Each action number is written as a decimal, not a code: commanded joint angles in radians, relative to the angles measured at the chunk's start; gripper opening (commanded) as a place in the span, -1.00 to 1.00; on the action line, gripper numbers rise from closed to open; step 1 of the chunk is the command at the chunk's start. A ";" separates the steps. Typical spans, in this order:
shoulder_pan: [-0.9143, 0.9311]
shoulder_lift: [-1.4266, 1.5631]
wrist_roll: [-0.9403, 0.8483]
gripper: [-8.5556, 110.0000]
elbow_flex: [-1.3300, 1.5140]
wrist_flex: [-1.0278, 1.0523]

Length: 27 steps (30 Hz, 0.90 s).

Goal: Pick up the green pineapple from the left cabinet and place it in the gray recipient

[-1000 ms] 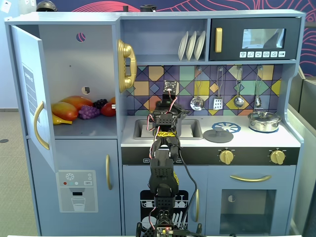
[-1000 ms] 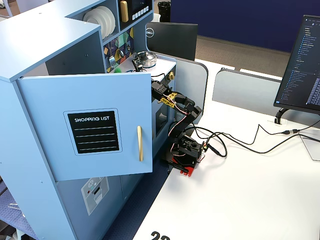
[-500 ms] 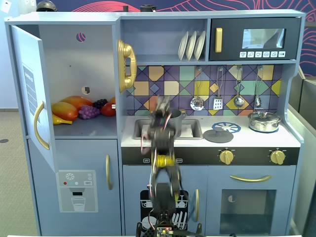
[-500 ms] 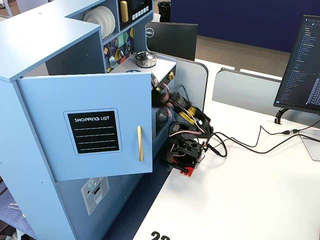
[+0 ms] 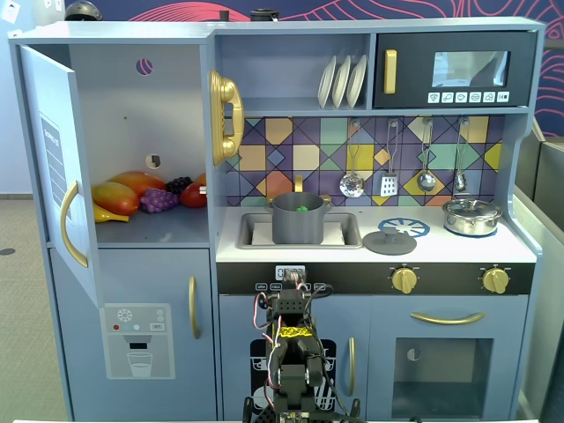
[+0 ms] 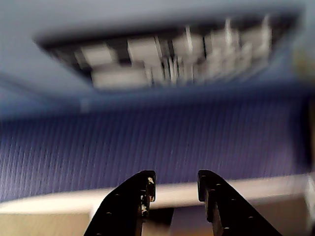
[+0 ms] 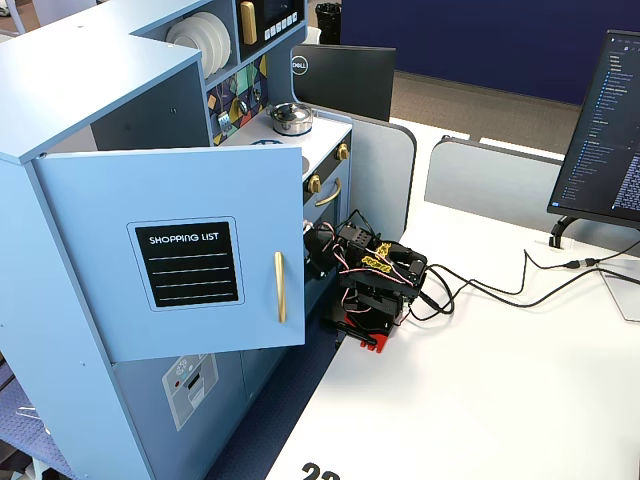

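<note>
The gray recipient (image 5: pixel 298 226) stands in the sink in a fixed view. A small bright green bit, the green pineapple (image 5: pixel 301 209), shows just inside its rim. The left cabinet (image 5: pixel 132 106) has its door (image 5: pixel 53 163) swung open; the door also shows in the other fixed view (image 7: pixel 180 250). My arm (image 5: pixel 291 352) is folded low in front of the kitchen, well below the pot, and also shows in the other fixed view (image 7: pixel 375 280). In the blurred wrist view my gripper (image 6: pixel 174 184) is open and empty, its black fingers apart.
Orange, red and purple toy fruit (image 5: pixel 145 196) lies on the cabinet shelf. A flat gray lid (image 5: pixel 389 241) and a shiny lidded pot (image 5: pixel 471 216) sit on the counter. A monitor (image 7: pixel 600 130) and cables (image 7: pixel 500 290) are on the white table.
</note>
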 commanded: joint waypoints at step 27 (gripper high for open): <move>0.052 0.002 -0.034 -0.80 0.002 0.359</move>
